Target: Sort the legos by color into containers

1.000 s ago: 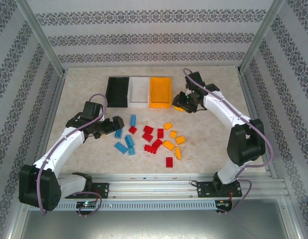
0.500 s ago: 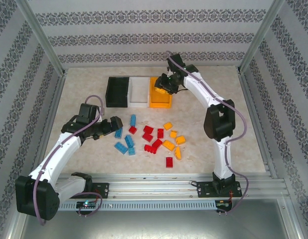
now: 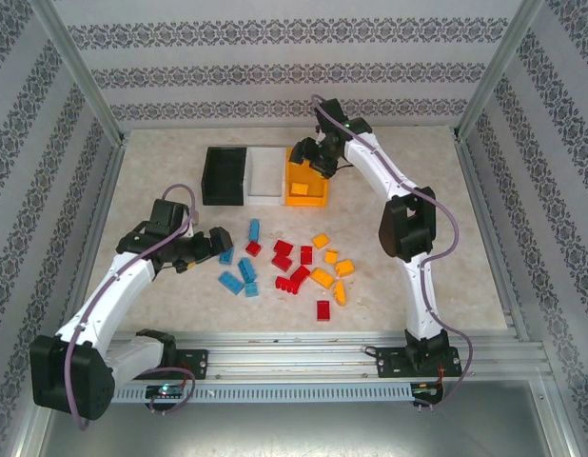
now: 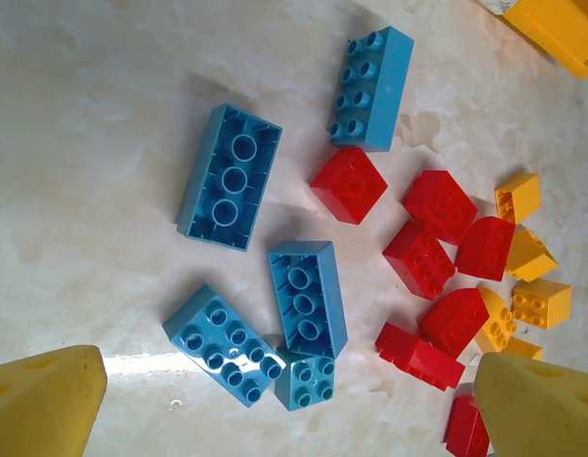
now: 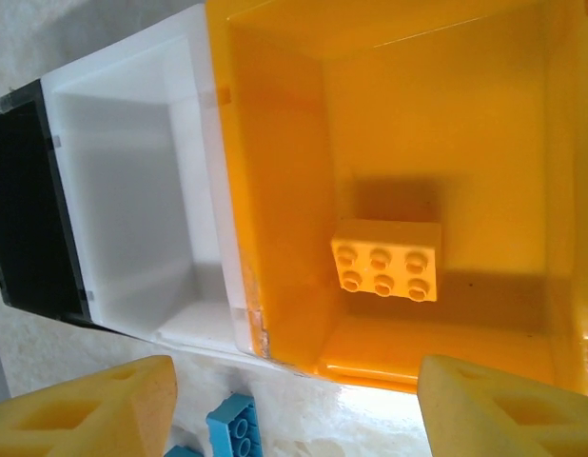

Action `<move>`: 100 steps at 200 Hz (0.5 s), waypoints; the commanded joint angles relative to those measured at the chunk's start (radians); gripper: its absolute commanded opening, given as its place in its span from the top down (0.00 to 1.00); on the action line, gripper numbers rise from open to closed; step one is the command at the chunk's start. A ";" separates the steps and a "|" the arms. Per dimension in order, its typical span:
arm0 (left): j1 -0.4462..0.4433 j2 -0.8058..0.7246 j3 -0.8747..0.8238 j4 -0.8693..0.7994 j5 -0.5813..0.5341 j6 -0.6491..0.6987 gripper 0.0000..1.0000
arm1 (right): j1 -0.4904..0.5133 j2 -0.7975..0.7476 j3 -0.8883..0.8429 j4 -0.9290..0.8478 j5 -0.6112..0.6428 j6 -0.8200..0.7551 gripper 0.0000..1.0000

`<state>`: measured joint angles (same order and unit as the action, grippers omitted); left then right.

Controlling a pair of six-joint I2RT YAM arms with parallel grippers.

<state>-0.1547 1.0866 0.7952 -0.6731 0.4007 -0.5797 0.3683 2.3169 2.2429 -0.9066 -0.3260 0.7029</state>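
From above, we see the right fingers (image 3: 311, 160) over the orange bin (image 3: 306, 196), at twelve o'clock from the loose legos (image 3: 294, 262) on the table (image 3: 484, 267). Left wrist: left fingers (image 4: 47, 400) spread wide above blue bricks (image 4: 229, 177) (nothing held). Right wrist: fingers apart, empty, a yellow brick (image 5: 387, 259) inside that bin.

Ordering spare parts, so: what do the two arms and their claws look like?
The left arm and right arm have white shells and black joints, each trailing a purplish cable. The left claw and right claw have yellow wedge-shaped fingertips.
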 commanded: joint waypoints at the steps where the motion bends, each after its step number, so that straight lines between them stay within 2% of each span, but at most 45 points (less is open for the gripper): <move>1: 0.011 0.025 0.031 -0.018 0.023 0.027 0.00 | -0.009 -0.081 -0.039 -0.040 0.036 -0.020 0.32; 50: 0.010 0.066 0.036 0.031 0.071 0.032 0.00 | -0.006 -0.400 -0.463 -0.062 0.137 -0.070 0.31; 100: -0.024 0.130 0.024 0.089 0.130 0.035 0.01 | 0.036 -0.608 -0.865 -0.124 0.190 -0.170 0.33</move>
<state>-0.1589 1.1904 0.8051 -0.6292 0.4904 -0.5674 0.3763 1.7432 1.5162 -0.9688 -0.1932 0.6098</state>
